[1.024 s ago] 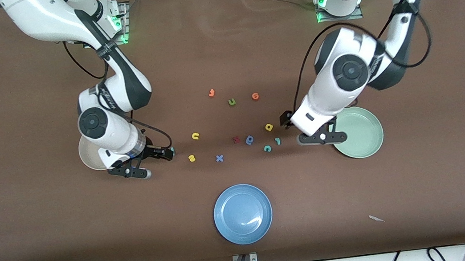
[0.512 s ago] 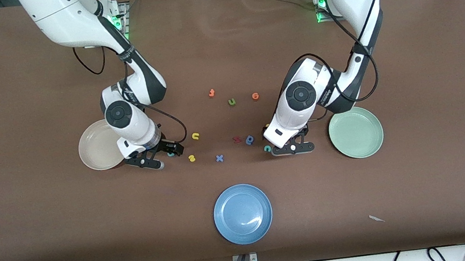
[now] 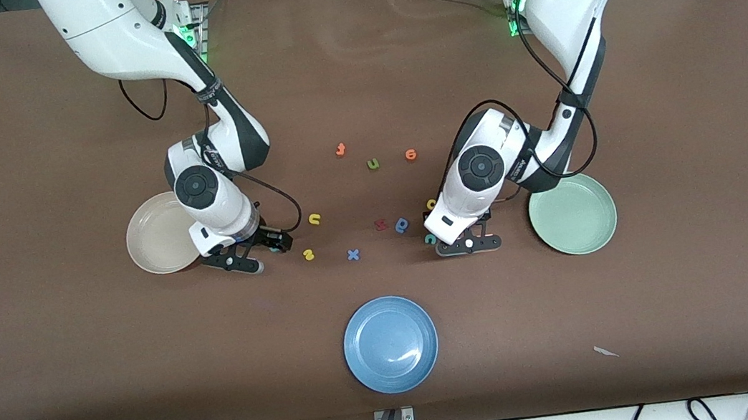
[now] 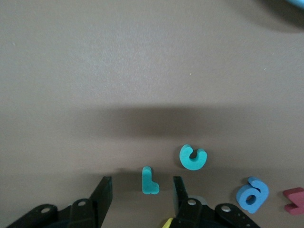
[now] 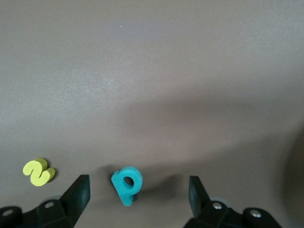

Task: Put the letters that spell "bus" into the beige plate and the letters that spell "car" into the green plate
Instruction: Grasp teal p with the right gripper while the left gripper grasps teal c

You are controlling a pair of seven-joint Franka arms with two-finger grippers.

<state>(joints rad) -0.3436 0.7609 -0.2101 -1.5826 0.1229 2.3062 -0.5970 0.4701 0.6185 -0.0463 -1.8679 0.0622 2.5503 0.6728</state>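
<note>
- Since a second ago I see the left hand [image 4: 140, 192] has left the green plate [image 3: 586, 229] and dropped to the table; its fingers, apart, straddle the teal "r" [image 4: 149, 180], with the teal "c" [image 4: 193, 157] beside.
- Right hand [image 5: 137, 192] shifted off the beige plate [image 3: 150, 236]; fingers wide around the teal "b" [image 5: 127, 183], untouched.
- Yellow "s" [image 5: 38, 171] and "u" [image 3: 314, 219] lie mid-table, open room toward every edge.

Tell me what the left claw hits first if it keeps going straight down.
Most likely the teal "r": the left claw is open with that letter between its fingers, the teal "c" just beside. Height above the table is unclear.
</note>
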